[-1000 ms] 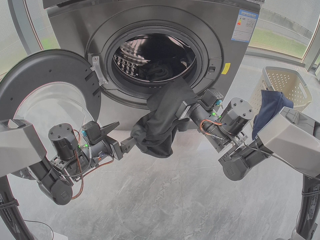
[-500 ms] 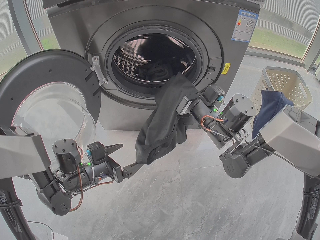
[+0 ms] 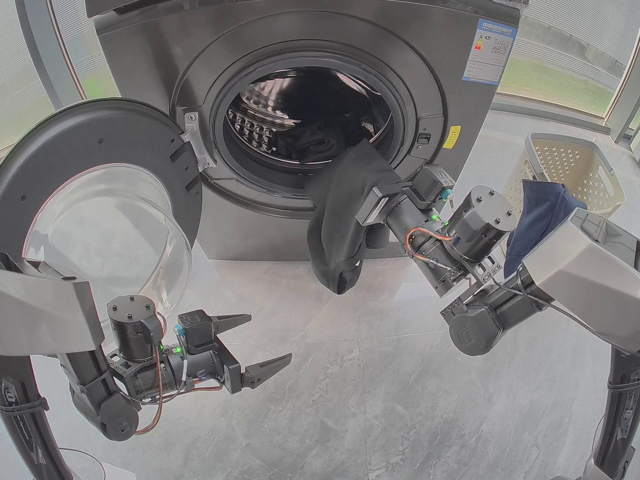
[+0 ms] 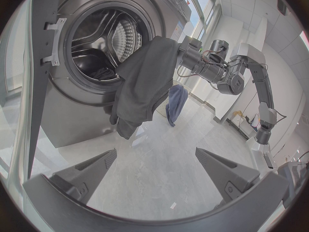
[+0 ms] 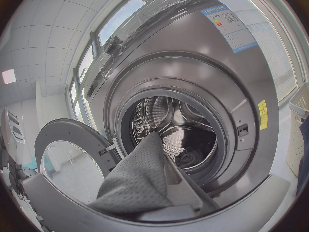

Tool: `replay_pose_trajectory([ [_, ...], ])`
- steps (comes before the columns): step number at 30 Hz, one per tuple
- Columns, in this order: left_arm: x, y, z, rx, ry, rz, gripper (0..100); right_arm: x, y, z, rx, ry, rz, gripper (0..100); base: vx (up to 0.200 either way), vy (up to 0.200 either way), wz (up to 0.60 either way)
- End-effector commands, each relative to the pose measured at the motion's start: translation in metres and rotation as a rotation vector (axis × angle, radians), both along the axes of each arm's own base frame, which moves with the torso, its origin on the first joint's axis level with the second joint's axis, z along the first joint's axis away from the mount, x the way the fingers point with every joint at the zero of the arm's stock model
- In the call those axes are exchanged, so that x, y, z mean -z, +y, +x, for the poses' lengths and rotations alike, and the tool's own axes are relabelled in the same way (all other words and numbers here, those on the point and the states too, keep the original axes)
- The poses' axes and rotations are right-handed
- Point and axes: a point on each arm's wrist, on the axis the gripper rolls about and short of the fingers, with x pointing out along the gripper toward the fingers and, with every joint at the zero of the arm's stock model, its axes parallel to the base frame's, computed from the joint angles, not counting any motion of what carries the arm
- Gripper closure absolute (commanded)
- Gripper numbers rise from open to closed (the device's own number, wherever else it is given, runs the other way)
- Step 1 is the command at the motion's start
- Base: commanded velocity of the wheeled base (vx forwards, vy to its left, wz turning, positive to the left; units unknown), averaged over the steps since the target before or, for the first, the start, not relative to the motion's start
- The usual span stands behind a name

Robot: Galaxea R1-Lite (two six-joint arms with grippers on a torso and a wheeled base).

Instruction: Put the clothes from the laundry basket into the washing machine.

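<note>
Over grey floor tiles [image 3: 373,401], I have the right gripper [image 3: 360,191] clamped on the garment [image 3: 337,228], which hangs lengthwise below it, drum [image 3: 300,115] just ahead; left gripper [image 3: 267,336] gapes, farther off.

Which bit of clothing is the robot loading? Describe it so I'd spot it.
Find the grey washing machine with its door open. At its opening, a black garment hangs from the right hand, unlike the blue garment draped over the basket.

Washing machine [image 3: 300,41] ahead, door [image 3: 93,161] open to its left. Laundry basket [image 3: 563,139] right of machine. A garment [image 3: 340,235] hangs before the drum [image 3: 263,125]; more clothes [image 3: 313,145] inside.
</note>
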Motion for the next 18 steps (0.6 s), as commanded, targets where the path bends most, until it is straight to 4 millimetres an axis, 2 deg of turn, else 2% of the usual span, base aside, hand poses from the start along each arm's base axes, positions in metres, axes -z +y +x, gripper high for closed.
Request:
replay_pose_trajectory([
  [1,0.001,-0.008,0.007,0.015,-0.015,-0.009,0,0.002,0.003,-0.004,0.0,0.014,0.006,100,0.0,0.0,0.0],
  [6,-0.016,-0.029,0.031,0.015,-0.1,-0.089,0,0.007,0.007,-0.005,-0.007,0.024,-0.002,100,0.0,0.0,0.0],
  [8,-0.022,-0.035,0.035,0.011,-0.116,-0.111,0,0.007,0.009,-0.006,-0.013,0.024,-0.001,100,0.0,0.0,0.0],
  [9,-0.029,-0.044,0.039,0.003,-0.137,-0.146,0,0.006,0.01,-0.007,-0.015,0.021,0.0,100,0.0,0.0,0.0],
  [18,-0.033,-0.075,0.043,0.069,-0.157,-0.192,0,0.008,0.018,-0.01,-0.032,0.029,-0.008,100,0.0,0.0,0.0],
])
